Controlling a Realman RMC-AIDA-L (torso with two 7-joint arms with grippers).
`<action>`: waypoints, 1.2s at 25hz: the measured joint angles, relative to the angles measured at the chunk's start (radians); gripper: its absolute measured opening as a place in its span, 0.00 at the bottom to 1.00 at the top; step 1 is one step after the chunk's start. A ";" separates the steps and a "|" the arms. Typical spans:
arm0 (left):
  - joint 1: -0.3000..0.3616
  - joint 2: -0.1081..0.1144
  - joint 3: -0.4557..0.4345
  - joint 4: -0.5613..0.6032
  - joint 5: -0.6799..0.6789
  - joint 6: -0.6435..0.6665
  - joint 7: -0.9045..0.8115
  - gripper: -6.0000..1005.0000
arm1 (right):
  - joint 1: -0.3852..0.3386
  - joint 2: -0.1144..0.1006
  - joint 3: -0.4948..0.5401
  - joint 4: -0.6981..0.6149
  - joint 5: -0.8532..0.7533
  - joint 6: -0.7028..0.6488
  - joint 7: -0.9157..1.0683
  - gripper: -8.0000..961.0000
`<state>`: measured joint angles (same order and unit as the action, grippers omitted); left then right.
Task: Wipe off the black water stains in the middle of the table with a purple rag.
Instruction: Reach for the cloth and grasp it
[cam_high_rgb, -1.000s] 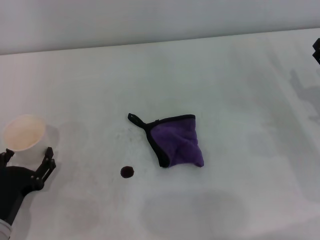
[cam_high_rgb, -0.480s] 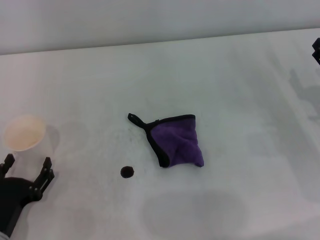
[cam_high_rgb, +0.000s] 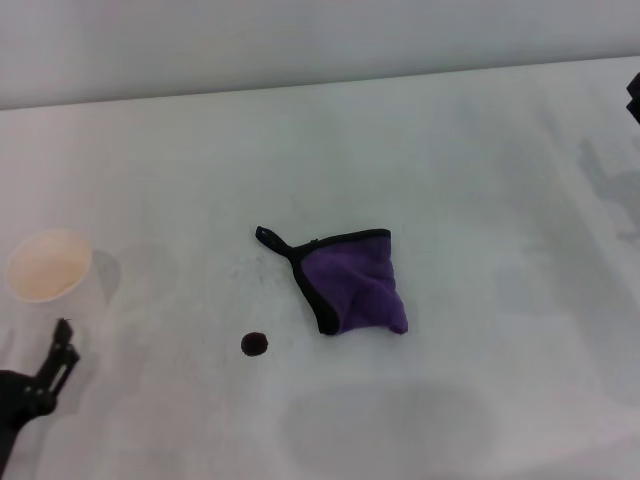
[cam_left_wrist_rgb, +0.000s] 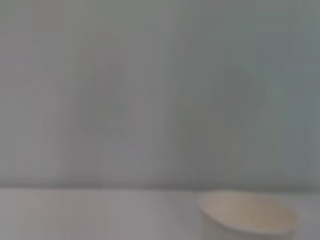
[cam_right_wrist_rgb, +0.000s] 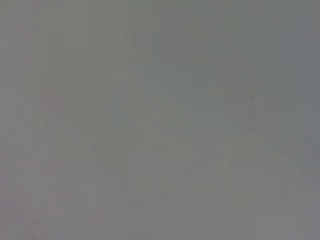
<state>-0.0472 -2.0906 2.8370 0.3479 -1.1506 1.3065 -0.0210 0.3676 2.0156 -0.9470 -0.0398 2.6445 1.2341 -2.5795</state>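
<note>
White desk (cam_high_rgb: 450, 180) spreads wide, and over the last second the left hand (cam_high_rgb: 40, 385) has slid back from the paper cup (cam_high_rgb: 47, 264) toward the near corner, holding nothing; its opening I cannot tell. Far to its right lies the black water stain (cam_high_rgb: 254, 344), then the purple rag (cam_high_rgb: 358, 283) just beyond, both untouched, so wiping looks not yet begun. Only a sliver of the right hand (cam_high_rgb: 634, 100) shows at the far edge.

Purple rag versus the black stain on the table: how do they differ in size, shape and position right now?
The purple rag is far larger than the black stain. The rag is a crumpled, roughly triangular cloth with black edging and a loop; the stain is a small round blot. The rag lies farther from the robot and to the stain's right, not touching it. Both sit on the white table, with neither gripper on them.
</note>
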 joint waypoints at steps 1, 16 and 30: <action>0.009 0.001 -0.003 -0.002 -0.009 0.031 -0.015 0.89 | -0.001 0.000 -0.002 0.000 -0.001 0.010 0.002 0.86; -0.079 0.007 -0.007 -0.146 -0.212 0.100 -0.092 0.89 | -0.011 -0.033 -0.256 -0.244 -0.340 -0.016 0.338 0.86; -0.250 0.010 -0.007 -0.247 -0.399 -0.044 -0.302 0.89 | 0.017 -0.007 -0.376 -0.987 -1.292 -0.254 1.246 0.86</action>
<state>-0.2970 -2.0806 2.8302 0.1007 -1.5501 1.2624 -0.3229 0.3845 2.0082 -1.3235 -1.0264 1.3528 0.9802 -1.3337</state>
